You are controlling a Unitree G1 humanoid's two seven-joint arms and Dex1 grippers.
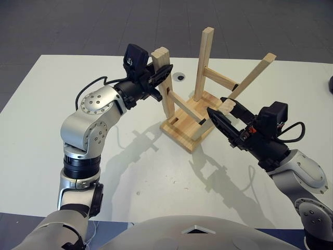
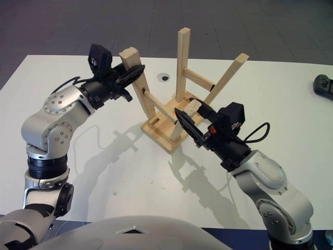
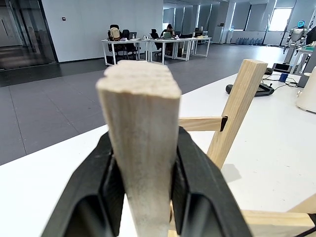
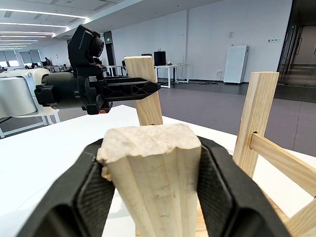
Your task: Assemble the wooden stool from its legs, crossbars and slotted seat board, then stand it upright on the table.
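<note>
Seat board (image 1: 179, 136): flat on the white worktop (image 1: 62, 83), legs pointing up, so upside down.
Left tool (image 1: 165, 81): clamped on the left leg (image 1: 161, 55) just below its cut top, with a black finger pressed against each side of the wood.
Left leg: rising from the seat board's left corner, close to upright.
Right tool (image 1: 225, 110): gripping the near leg (image 4: 153, 168) at its rough upper end, fingers tight on both faces.
Near leg: above the seat board's right side, with its lower part in view down to the seat board.
Rear leg (image 1: 204, 62): upright over the seat board's far corner, the tallest in view.
Tilted leg (image 1: 255, 73): leaning outward to the right of the seat board, top well clear of the rear leg.
Upper crossbar (image 1: 221, 78): bridging the rear leg and the tilted leg, well above the seat board.
Lower crossbar (image 1: 186, 107): running from the left leg across and above the seat board.
Round hole (image 1: 180, 77): set in the worktop just beyond the seat board, behind the left leg.
Dark handheld device (image 2: 323, 83): far right of the seat board, at the worktop's edge.
</note>
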